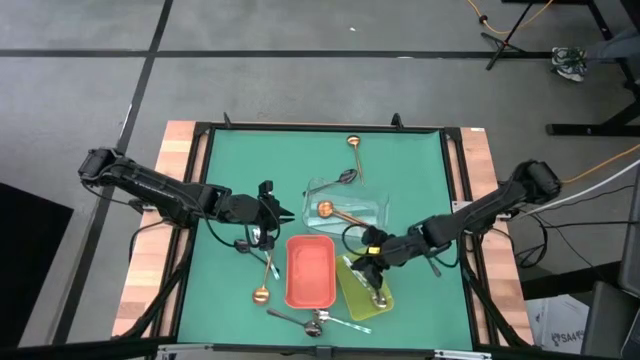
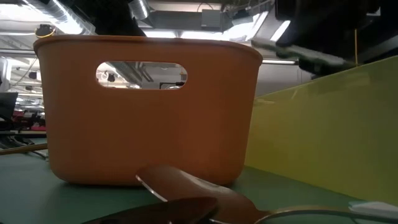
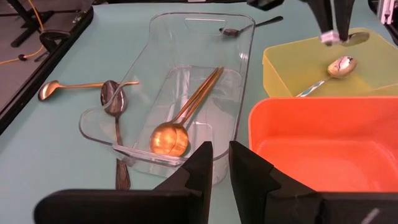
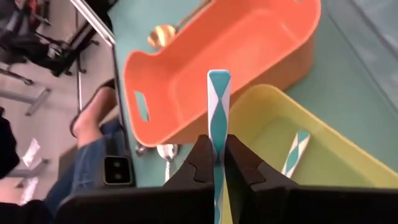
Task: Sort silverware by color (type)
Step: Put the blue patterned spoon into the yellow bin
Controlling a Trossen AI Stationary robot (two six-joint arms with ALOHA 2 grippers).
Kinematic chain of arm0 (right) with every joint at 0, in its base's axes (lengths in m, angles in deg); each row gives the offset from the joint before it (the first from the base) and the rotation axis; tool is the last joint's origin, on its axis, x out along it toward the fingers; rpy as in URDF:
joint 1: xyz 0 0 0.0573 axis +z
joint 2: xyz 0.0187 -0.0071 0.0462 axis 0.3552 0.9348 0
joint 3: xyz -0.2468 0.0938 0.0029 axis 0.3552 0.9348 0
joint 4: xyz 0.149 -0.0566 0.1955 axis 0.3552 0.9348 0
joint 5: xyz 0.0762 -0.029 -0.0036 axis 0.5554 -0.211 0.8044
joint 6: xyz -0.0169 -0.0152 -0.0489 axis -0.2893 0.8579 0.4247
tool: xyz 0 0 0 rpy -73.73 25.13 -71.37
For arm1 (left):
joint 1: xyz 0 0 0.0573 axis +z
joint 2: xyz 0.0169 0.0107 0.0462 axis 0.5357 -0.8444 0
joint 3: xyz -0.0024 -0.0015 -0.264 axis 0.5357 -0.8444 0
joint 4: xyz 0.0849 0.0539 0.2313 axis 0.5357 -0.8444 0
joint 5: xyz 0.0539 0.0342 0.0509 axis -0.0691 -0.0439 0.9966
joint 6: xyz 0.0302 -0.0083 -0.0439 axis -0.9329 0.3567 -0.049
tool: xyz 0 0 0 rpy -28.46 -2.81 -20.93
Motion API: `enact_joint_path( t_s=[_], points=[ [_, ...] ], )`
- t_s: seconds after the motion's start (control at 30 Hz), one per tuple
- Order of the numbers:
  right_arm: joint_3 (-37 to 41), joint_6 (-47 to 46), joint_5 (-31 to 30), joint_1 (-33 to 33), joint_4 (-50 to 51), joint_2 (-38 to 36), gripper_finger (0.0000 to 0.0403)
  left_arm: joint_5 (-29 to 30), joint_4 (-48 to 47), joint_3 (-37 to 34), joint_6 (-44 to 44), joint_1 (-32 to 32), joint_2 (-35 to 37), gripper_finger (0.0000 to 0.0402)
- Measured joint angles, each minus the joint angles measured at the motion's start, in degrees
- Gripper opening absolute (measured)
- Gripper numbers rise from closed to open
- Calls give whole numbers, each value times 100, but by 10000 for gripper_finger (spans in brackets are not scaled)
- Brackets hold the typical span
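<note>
Landmark: red tray [image 1: 310, 272], empty as far as the views show.

- Nearest, off the red tray's front edge: a loose cluster of silver pieces [image 1: 312, 322] flat on the green mat [image 1: 230, 160]. Copper spoon [image 1: 263, 285] on the mat just beside the tray's left wall.
- Right of the red tray, touching or nearly so: yellow-green tray [image 1: 362, 300], with a silver-bowled spoon [image 3: 341, 65] in it. Right gripper [image 4: 219, 146] hangs over this tray, fingers clamped on the slim teal-and-white patterned handle [image 4: 217, 106] of a utensil. Bowl end not clear.
- Left of the red tray, a little farther back: left gripper [image 3: 221, 155] well above the mat, fingers a narrow gap apart, nothing between them.
- Beyond the red tray: clear tray [image 1: 375, 208] with two copper-gold spoons [image 3: 171, 137] inside; dark spoon [image 3: 114, 99] on the mat beside it, partly under its rim.
- Farthest: another copper spoon [image 1: 353, 145] alone on the mat.

Handling, judged: pieces are light, stiff and smooth. They lie flat, so they are slippery to pinch and apt to swivel if held off-centre. Best hold looks like mid-handle, across the narrow width, near the balance point; avoid the rounded bowl.
</note>
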Motion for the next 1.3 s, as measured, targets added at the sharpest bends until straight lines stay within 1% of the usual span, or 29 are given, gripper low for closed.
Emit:
enact_joint_path(
  t_s=[0.33,0.63,1.3],
  points=[
    [-2,44,158,4,-38,500,3,0,2,0,0,0,0,47],
    [0,22,128,-2,3,835,8,0,1,0,-1,-1,0,47],
    [0,31,110,-2,-7,856,10,0,0,0,-11,-2,0,47]
  ],
)
